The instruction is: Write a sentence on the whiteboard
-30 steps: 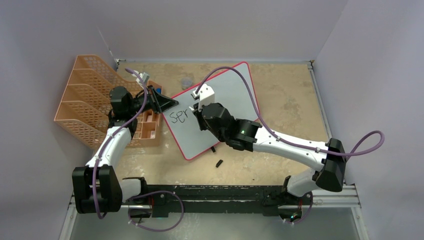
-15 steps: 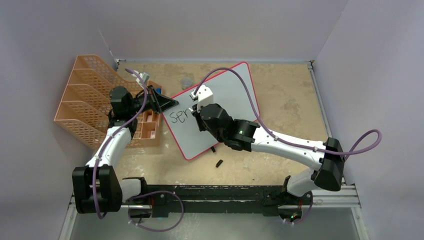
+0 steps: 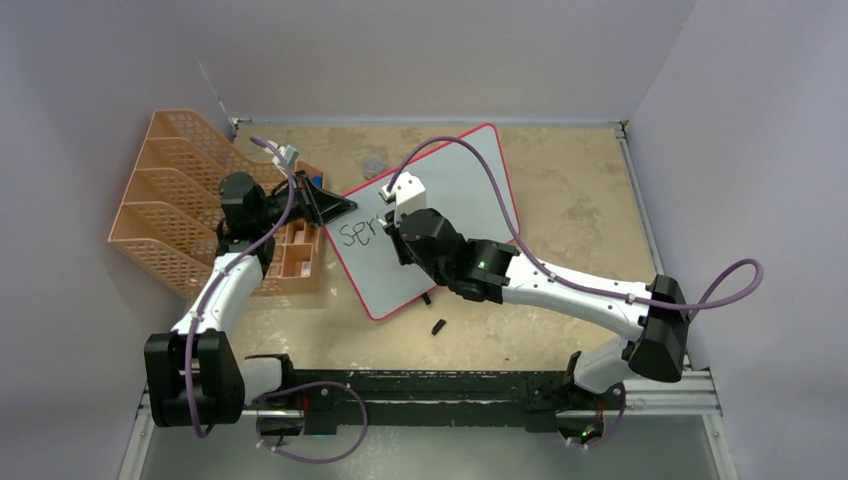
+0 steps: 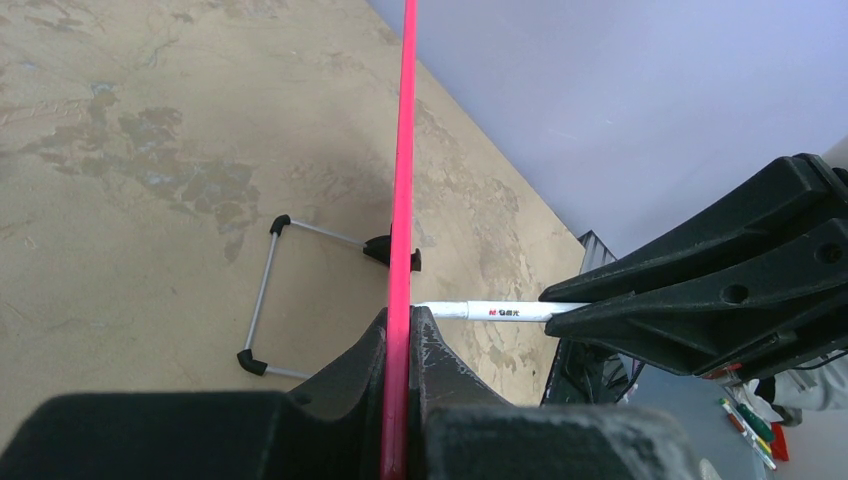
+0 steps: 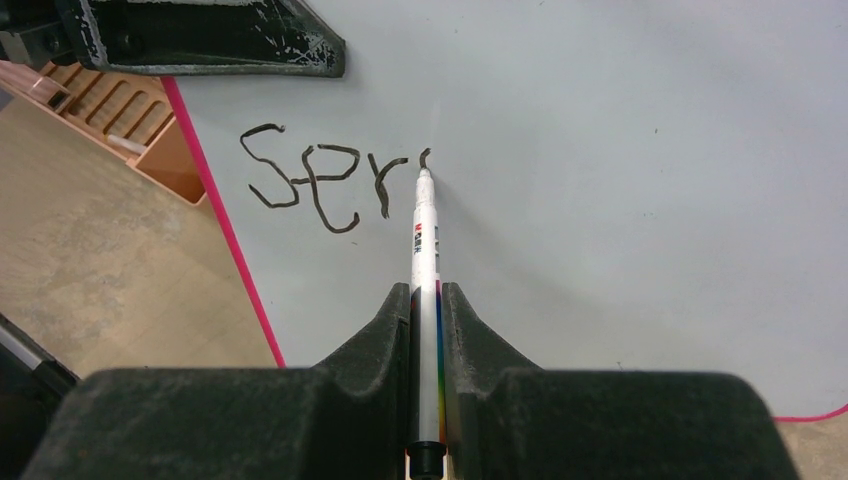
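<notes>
The whiteboard, pale with a red-pink frame, stands tilted mid-table. My left gripper is shut on its left edge; the left wrist view shows the frame edge-on between the jaws. My right gripper is shut on a white marker, its tip touching the board. The sentence reads "Ser" in black, with a short new stroke starting right at the tip. It also shows in the top view. The marker also shows in the left wrist view.
An orange mesh file rack and a small orange organiser stand left of the board. A small black cap-like piece lies on the table in front of the board. The board's wire foot rests on the table behind it.
The right gripper with the marker has barely moved. A new short stroke has appeared after "Ser". The left arm has not moved.
</notes>
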Motion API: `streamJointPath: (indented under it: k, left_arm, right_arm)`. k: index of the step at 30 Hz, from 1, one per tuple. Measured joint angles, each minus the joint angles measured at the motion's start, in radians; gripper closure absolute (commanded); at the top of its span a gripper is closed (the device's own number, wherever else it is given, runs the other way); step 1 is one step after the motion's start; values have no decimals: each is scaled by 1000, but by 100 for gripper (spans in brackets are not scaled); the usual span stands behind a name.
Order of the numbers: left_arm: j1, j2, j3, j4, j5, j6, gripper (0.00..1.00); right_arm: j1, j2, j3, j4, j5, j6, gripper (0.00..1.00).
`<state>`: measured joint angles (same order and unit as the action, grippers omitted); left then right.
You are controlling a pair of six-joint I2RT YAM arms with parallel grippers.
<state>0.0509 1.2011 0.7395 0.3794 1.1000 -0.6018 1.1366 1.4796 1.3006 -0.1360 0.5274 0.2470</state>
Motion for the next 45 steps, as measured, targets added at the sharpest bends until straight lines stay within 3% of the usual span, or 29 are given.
streamJointPath:
  k: [45]
  left_arm:
    - [0,5,0,1,-3,0,100]
  right_arm:
    - [2,0,-13,-21,84,2,100]
